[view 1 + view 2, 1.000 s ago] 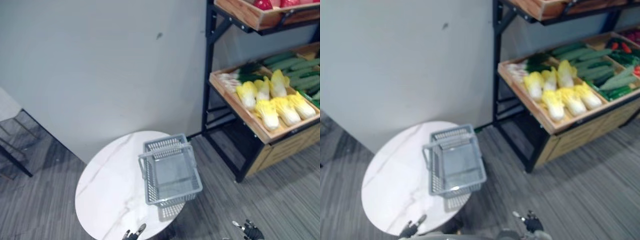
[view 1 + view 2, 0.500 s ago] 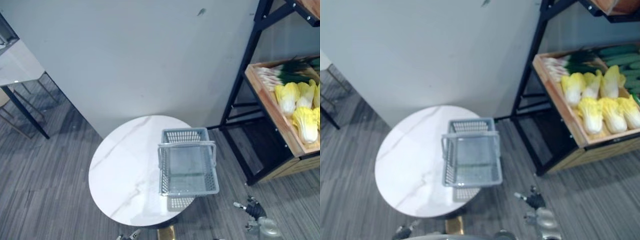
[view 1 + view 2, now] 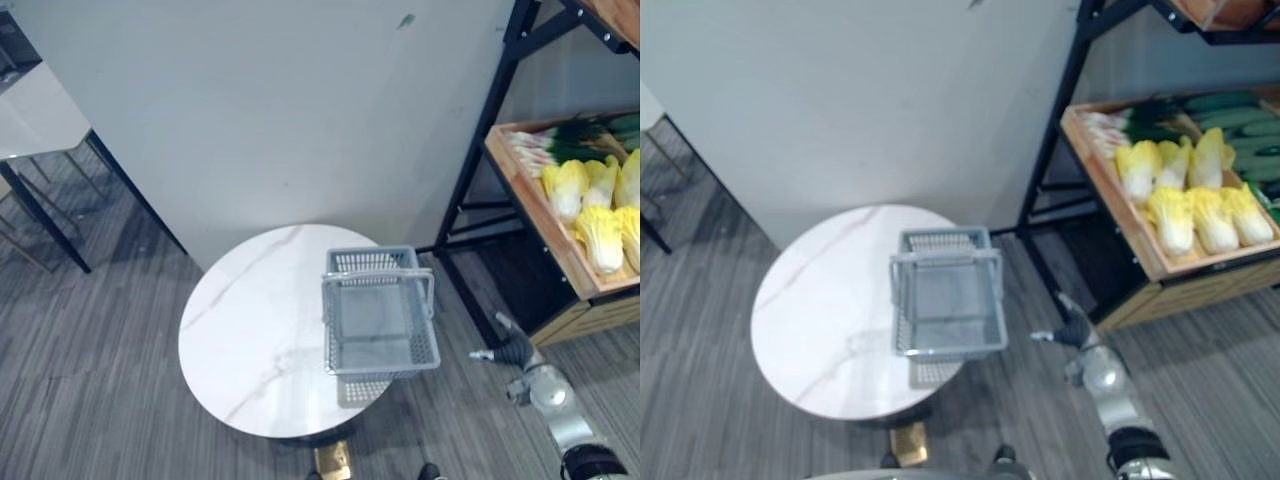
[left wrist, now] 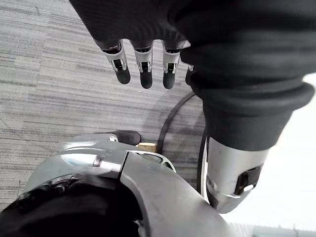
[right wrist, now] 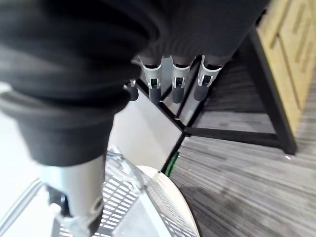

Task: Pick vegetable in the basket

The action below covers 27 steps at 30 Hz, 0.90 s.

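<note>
Both hands hold nothing. My right hand (image 3: 512, 348) hangs with its fingers straight and loose above the floor (image 3: 90, 380), between the grey basket (image 3: 385, 362) and the wooden crate (image 3: 540, 222) on the shelf. My left hand (image 4: 144, 66) has relaxed fingers, also over floor. The basket sits empty at the right edge of the round white surface (image 3: 250, 330). The yellow cabbages (image 3: 598, 225) lie in the crate, well apart from the basket.

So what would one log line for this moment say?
basket: empty, on round table | right hand: open, empty, between basket and shelf | left hand: open, empty | napa cabbages: on shelf
</note>
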### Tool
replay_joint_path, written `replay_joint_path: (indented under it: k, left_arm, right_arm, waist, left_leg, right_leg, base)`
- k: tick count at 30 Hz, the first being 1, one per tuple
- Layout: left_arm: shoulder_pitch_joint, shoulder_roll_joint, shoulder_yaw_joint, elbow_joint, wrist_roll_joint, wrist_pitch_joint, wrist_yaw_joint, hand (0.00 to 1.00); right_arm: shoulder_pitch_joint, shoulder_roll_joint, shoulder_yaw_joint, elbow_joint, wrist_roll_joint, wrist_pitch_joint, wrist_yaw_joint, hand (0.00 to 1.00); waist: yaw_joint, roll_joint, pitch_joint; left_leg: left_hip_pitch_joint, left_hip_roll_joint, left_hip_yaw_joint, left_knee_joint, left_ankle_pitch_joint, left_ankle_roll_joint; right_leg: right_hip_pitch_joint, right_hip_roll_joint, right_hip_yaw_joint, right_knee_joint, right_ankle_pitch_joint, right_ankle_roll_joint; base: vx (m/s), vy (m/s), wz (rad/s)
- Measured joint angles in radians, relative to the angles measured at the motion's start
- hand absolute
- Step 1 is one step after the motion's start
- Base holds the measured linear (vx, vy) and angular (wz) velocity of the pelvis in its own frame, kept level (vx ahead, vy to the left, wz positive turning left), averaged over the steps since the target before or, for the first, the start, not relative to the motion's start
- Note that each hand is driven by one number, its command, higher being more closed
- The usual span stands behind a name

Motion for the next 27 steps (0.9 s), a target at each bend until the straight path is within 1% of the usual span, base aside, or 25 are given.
replay_joint_path:
  k: [4,8,9,13,16,17,18,19,21,23,26,27]
  left_arm:
    - [0.000,0.001,0.001,-0.005,0.000,0.004,-0.001,0.00]
    - [-0.001,0.003,0.003,-0.015,0.002,0.005,-0.001,0.00]
    - [-0.001,0.005,0.003,-0.016,0.010,0.005,-0.001,0.00]
    - [-0.002,0.009,0.015,-0.043,0.020,0.004,0.000,0.00]
    - [-0.003,0.014,0.023,-0.051,0.020,0.003,0.000,0.00]
    - [-0.003,0.017,0.023,-0.053,0.020,0.003,0.001,0.00]
    - [-0.008,0.019,0.026,-0.054,0.019,0.002,0.003,0.00]
    - [-0.013,0.018,0.032,-0.057,0.019,0.003,0.003,0.00]
    - [-0.014,0.017,0.033,-0.066,0.019,0.003,0.006,0.00]
    - [-0.017,0.016,0.033,-0.077,0.019,0.002,0.008,0.00]
    - [-0.029,0.014,0.034,-0.088,0.018,0.001,0.025,0.00]
    - [-0.033,0.014,0.033,-0.088,0.018,0.003,0.030,0.00]
  right_arm:
    - [-0.104,-0.042,0.097,-0.081,-0.051,-0.003,0.003,0.00]
    - [-0.220,-0.061,0.193,-0.114,-0.118,-0.009,0.006,0.00]
    - [-0.253,-0.060,0.218,-0.114,-0.132,-0.015,0.007,0.00]
    - [-0.341,-0.046,0.299,-0.113,-0.143,-0.015,0.011,0.00]
    - [-0.432,-0.036,0.371,-0.107,-0.143,-0.017,0.029,0.00]
    - [-0.462,-0.026,0.383,-0.093,-0.143,-0.017,0.030,0.00]
    - [-0.516,0.004,0.390,-0.047,-0.143,-0.016,0.030,0.00]
    - [-0.555,0.013,0.413,-0.009,-0.144,-0.014,0.030,0.00]
    - [-0.593,0.033,0.427,0.027,-0.144,-0.013,0.031,0.00]
    - [-0.629,0.053,0.430,0.074,-0.146,-0.012,0.031,0.00]
    - [-0.689,0.075,0.450,0.154,-0.156,0.003,0.031,0.00]
    - [-0.698,0.081,0.452,0.184,-0.163,0.009,0.030,0.00]
  waist:
    - [0.011,-0.003,-0.003]
    - [0.013,-0.012,-0.002]
    - [0.013,-0.018,0.000]
    - [0.044,-0.047,0.012]
    - [0.053,-0.061,0.021]
    - [0.055,-0.065,0.023]
    - [0.065,-0.075,0.031]
    - [0.078,-0.077,0.037]
    - [0.092,-0.077,0.048]
    - [0.097,-0.079,0.065]
    - [0.112,-0.081,0.098]
    - [0.129,-0.081,0.106]
  left_leg:
    - [-0.008,0.006,-0.007,0.003,0.005,-0.005]
    - [-0.017,0.006,-0.023,0.005,0.007,-0.008]
    - [-0.022,0.005,-0.032,0.005,0.010,-0.011]
    - [-0.026,0.002,-0.040,0.005,0.013,-0.011]
    - [-0.034,-0.002,-0.051,0.005,0.017,-0.008]
    - [-0.040,-0.002,-0.059,0.005,0.020,-0.008]
    - [-0.044,-0.002,-0.064,0.004,0.025,-0.008]
    - [-0.048,-0.001,-0.066,0.004,0.027,-0.008]
    - [-0.056,-0.002,-0.078,0.004,0.031,-0.008]
    - [-0.067,-0.003,-0.097,0.004,0.039,-0.008]
    - [-0.082,-0.002,-0.118,0.002,0.048,-0.007]
    - [-0.090,-0.003,-0.122,0.000,0.049,-0.006]
  right_leg:
    - [-0.004,0.012,-0.006,-0.006,0.010,-0.010]
    - [-0.003,0.015,-0.019,-0.013,0.012,-0.013]
    - [-0.003,0.014,-0.021,-0.014,0.013,-0.013]
    - [-0.001,0.012,-0.025,-0.016,0.013,-0.012]
    - [-0.001,0.008,-0.034,-0.017,0.014,-0.011]
    - [-0.002,0.008,-0.040,-0.019,0.014,-0.011]
    - [-0.002,0.010,-0.046,-0.024,0.017,-0.013]
    - [-0.001,0.012,-0.048,-0.031,0.021,-0.014]
    - [-0.002,0.011,-0.056,-0.031,0.021,-0.014]
    - [-0.002,0.011,-0.075,-0.031,0.021,-0.014]
    - [-0.003,0.011,-0.094,-0.032,0.021,-0.014]
    - [-0.008,0.010,-0.098,-0.033,0.021,-0.014]
  base:
    - [0.03,-0.011,0.02]
    - [0.05,-0.013,0.12]
    - [0.03,0.003,0.17]
    - [0.01,0.003,0.07]
    - [-0.01,0.005,0.11]
    - [-0.02,-0.004,0.18]
    - [-0.02,-0.011,0.14]
    - [-0.02,-0.010,0.09]
    - [-0.02,-0.005,0.16]
    - [-0.02,-0.006,0.29]
    - [-0.01,-0.003,0.20]
    - [0.03,0.014,0.09]
